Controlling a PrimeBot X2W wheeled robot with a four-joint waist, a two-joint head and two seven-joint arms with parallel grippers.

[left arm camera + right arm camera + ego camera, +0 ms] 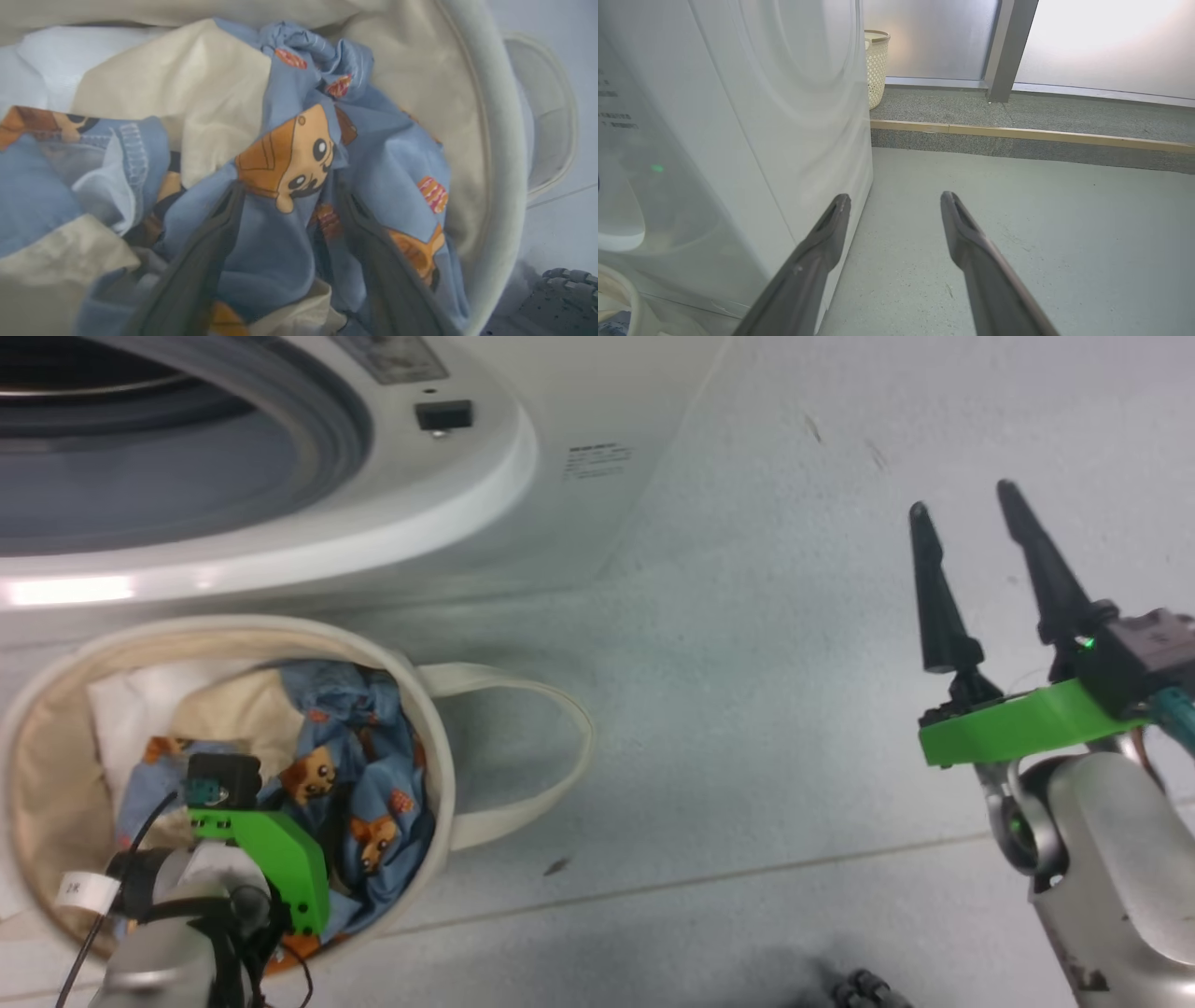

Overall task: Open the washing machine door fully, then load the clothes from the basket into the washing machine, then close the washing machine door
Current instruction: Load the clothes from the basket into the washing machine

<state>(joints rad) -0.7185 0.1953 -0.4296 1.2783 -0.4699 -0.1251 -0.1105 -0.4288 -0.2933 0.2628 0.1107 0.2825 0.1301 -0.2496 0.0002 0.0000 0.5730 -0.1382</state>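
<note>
Clothes (397, 158) lie bunched in the basket (439, 756) right under our left gripper (289, 186), whose released jaws straddle a bear-printed fold, while our right gripper (962, 499) hangs spread and empty well apart, so we judge left nearer

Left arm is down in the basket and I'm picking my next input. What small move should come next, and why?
Probably close the left end effector. Its open jaws straddle a raised fold of the bear-print clothes inside the basket, so closing now should catch that fold, ready for lifting.
</note>
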